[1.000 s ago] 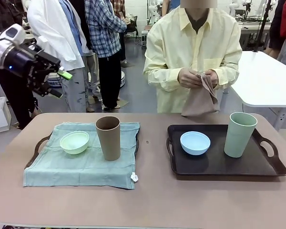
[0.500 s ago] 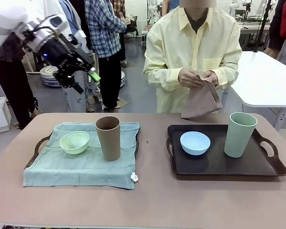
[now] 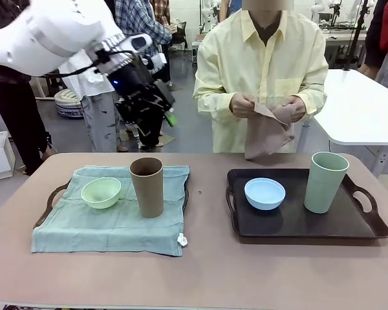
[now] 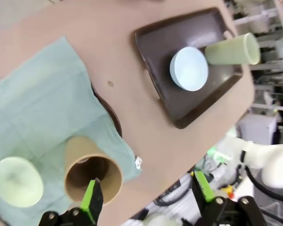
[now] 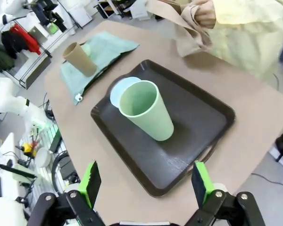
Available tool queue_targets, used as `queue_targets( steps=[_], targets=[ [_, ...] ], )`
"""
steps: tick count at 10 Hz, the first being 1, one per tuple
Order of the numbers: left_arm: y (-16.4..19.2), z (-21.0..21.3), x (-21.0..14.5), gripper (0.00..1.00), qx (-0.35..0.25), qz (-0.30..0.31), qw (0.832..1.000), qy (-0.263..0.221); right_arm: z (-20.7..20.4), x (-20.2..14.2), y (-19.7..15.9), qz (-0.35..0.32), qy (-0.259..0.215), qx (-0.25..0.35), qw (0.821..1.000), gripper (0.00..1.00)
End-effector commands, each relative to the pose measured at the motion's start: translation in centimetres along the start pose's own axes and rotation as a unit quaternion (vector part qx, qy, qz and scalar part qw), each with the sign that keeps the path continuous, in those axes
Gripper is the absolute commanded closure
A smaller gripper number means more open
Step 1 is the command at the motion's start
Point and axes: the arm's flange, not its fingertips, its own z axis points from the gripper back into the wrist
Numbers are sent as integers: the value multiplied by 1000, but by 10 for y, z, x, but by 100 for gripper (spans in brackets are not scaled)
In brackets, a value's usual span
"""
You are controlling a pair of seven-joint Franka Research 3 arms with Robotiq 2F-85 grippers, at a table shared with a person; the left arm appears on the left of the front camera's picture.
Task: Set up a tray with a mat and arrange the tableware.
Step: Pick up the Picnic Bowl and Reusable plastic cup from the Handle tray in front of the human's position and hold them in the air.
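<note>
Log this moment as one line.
left fingers open above brown cup | right fingers open above dark tray | mat: mint bowl, brown cup | dark tray: blue bowl, green cup, no mat | person holds tan cloth

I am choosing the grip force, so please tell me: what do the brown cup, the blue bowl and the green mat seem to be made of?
Brown cup: probably matte plastic, with an even dull surface and no glare.
Blue bowl: likely the same, smooth with soft shading.
Green mat: cloth, shown by creases, limp edges and a small tag.
</note>
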Motion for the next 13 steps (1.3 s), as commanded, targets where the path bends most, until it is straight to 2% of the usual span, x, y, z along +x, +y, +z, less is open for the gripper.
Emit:
queue_targets(
  steps=[1,3,4,5,9,10,13],
  targets=[
    [-25,-18,19,0,52,8,999,3,-21,-10,3,11,12,-14,1000,0],
    [-52,-34,29,0,64,0,998,9,-28,-16,-3,-2,19,-11,1000,0],
    [-63,-43,33,0,64,-5,998,4,-15,-10,-4,-4,6,-5,1000,0],
    [-42,-37,15,0,49,-7,999,11,-15,-10,-4,-4,6,-5,1000,0],
    [-48,-41,23,0,54,-4,998,11,-16,-11,-6,-5,6,-8,1000,0],
    [-66,-52,22,0,86,-19,996,13,-22,-12,-14,81,12,-5,997,0],
    [-115,-81,50,0,106,-7,994,23,-36,-28,-46,222,11,49,974,0]
  ],
)
